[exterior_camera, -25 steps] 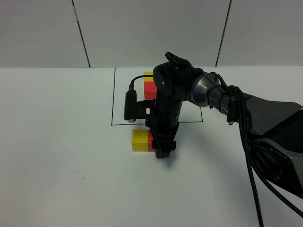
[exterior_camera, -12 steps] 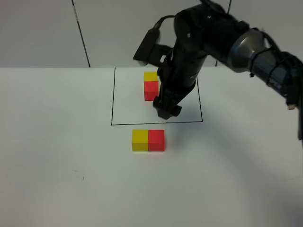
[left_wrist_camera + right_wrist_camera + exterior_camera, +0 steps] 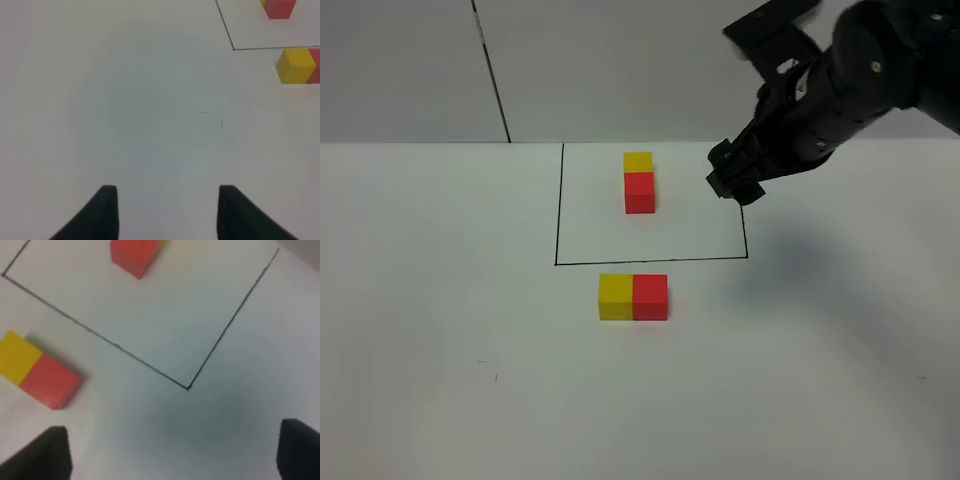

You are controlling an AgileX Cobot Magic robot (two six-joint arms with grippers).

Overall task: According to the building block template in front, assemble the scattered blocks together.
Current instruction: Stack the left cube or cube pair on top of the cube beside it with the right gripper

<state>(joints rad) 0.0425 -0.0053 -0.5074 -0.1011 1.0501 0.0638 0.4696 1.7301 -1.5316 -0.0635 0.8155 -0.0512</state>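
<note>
Just outside the near line of the black frame, on the white worktop, lie the two loose blocks. The yellow block and the red block touch face to face, yellow on the left of the high view and red on the right. Their shared long axis runs side to side, parallel to that near line. Inside the frame the template shows the same two colours touching, but its axis runs front to back, with yellow farther off and red nearer. I judge the joining done and the row a quarter turn off the pattern.

From the right end effector the pair lies lower, nearer the camera and to the left. It hangs in the air by the frame's right line, well apart from both blocks. Its wrist view shows its fingers wide apart with nothing between them. The left end effector is out of the high view. Its own camera shows its fingers apart and empty, with the yellow block far ahead at the picture's edge. I reckon the right arm is the nearer one, and any regrasp would want its fingers across the row's short side.
</note>
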